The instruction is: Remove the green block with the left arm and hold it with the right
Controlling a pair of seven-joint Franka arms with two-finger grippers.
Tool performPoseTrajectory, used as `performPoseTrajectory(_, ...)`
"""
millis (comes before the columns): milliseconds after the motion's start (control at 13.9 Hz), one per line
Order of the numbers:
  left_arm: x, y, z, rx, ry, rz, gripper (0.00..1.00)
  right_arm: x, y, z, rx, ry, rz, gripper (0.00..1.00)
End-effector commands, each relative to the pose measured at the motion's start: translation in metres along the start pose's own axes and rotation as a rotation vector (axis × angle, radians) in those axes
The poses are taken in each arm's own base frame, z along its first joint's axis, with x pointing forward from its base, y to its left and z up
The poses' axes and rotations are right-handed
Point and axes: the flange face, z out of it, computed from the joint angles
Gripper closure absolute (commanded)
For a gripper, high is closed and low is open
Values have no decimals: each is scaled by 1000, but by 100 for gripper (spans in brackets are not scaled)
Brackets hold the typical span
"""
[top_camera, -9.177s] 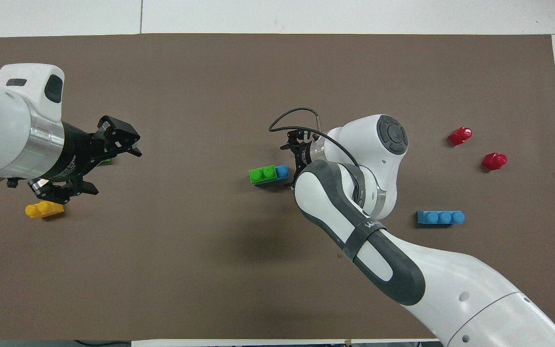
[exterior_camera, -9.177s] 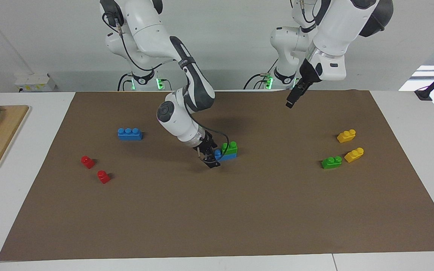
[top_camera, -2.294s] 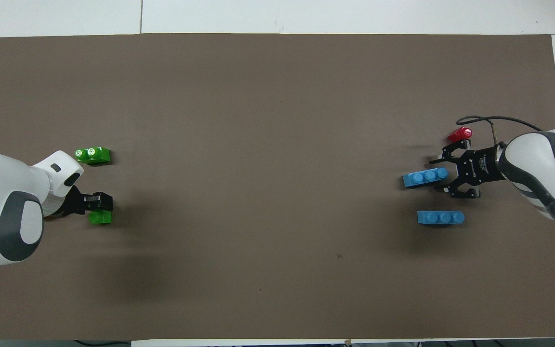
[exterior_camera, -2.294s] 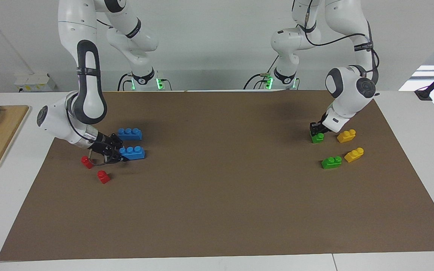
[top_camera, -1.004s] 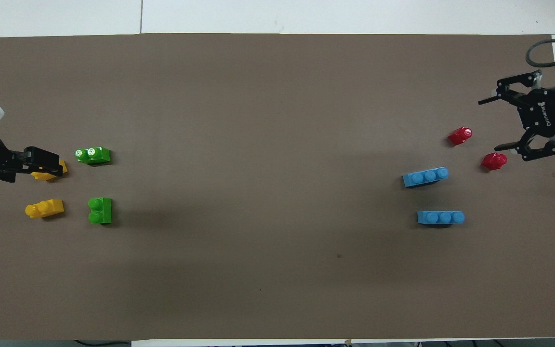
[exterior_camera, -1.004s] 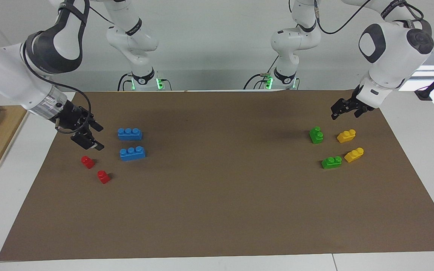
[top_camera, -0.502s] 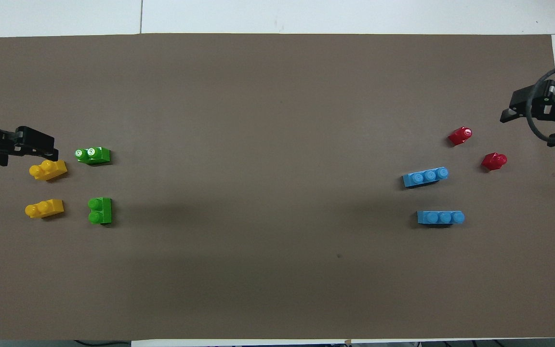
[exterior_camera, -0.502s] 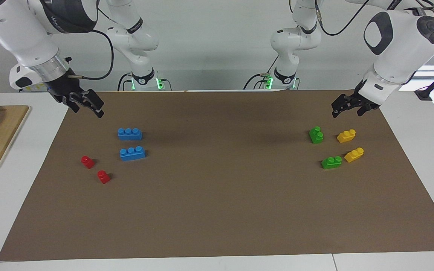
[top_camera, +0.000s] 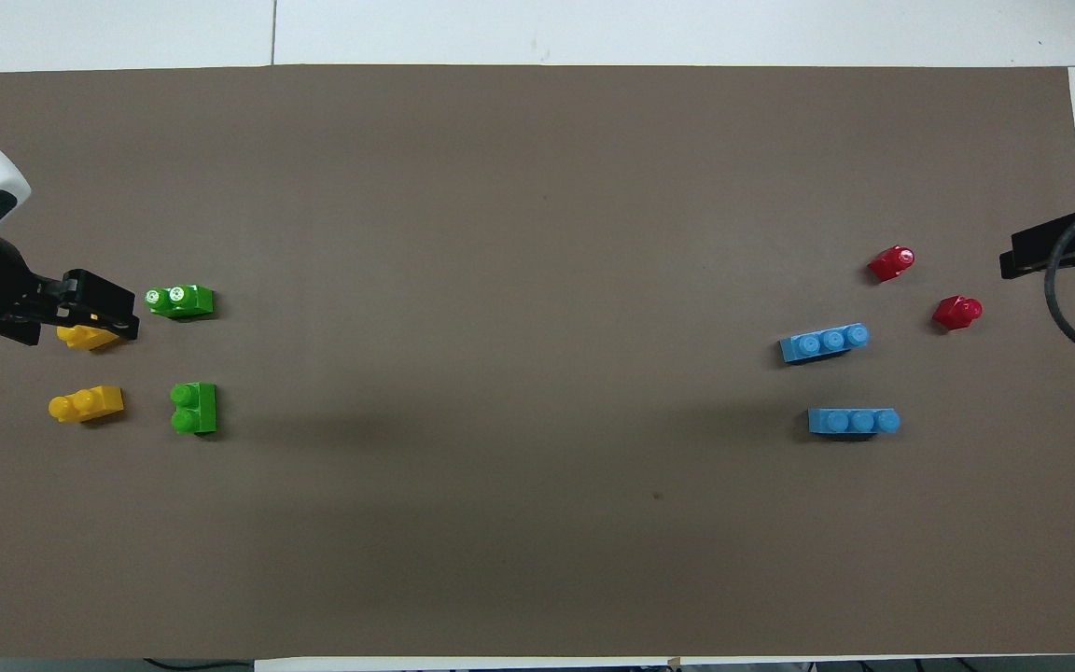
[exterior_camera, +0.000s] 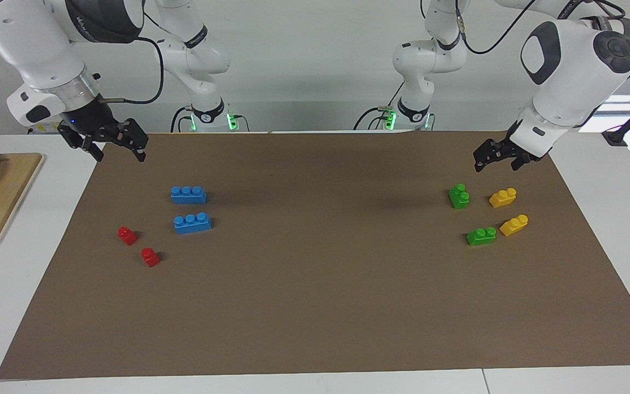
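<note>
In the facing view, the small bright green plastic brick with two round studs (exterior_camera: 459, 196) sits alone on the brown surface (exterior_camera: 315, 306), toward the left arm's end. No blue brick is under it, so the pulling-apart step looks done. At about five o'clock from it lies a second green two-stud brick (exterior_camera: 481, 236). Two yellow two-stud bricks (exterior_camera: 502, 197) (exterior_camera: 514, 225) lie close by, so these small bricks look sorted into one group.

The left gripper (exterior_camera: 498, 155) hangs in the air at about one o'clock from the green brick. It is open and holds nothing. It looks like it is up high so it does not bump the bricks.

The right gripper (exterior_camera: 112, 146) hangs over the edge of the surface at the right arm's end. It is wide open and empty too. Two long blue three-stud bricks (exterior_camera: 188, 195) (exterior_camera: 192, 222) lie flat and a little apart below it. Two small red bricks (exterior_camera: 127, 235) (exterior_camera: 150, 256) lie at about eight o'clock from the blue ones.

In the overhead view, the green brick (top_camera: 193, 408) lies nearer to the robots than the second green brick (top_camera: 180, 300). The left gripper (top_camera: 94, 308) covers part of one yellow brick (top_camera: 88, 337), but it is up in the air, not touching. The other yellow brick (top_camera: 86, 404) lies in the open. Only the tip of the right gripper (top_camera: 1046, 252) shows, at about three o'clock from the red bricks (top_camera: 891, 262) (top_camera: 956, 311). The blue bricks (top_camera: 824, 342) (top_camera: 853, 421) lie side by side.
</note>
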Motion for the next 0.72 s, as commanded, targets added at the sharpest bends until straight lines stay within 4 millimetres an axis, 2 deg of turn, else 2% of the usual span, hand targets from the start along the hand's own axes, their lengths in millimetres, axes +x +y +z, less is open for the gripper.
performPoseTrajectory(0, -12, 8, 12, 22, 45, -47, 0, -5, 2, -3, -37, -11, -20, 0)
performPoseTrajectory(143, -10, 13, 14, 22, 62, -52, 0, -5, 2, -3, -37, -14, -20, 0)
performPoseTrajectory(287, -2, 6, 10, 17, 105, -63, 0, -5, 1, -3, -36, -11, -22, 0)
performPoseTrajectory(430, 0, 5, 7, 19, 97, -63, 0, -6, -1, -4, -36, -11, -24, 0)
performPoseTrajectory(645, 5, 4, 13, 25, 59, -59, 0, -6, 0, -4, -37, -10, -27, 0)
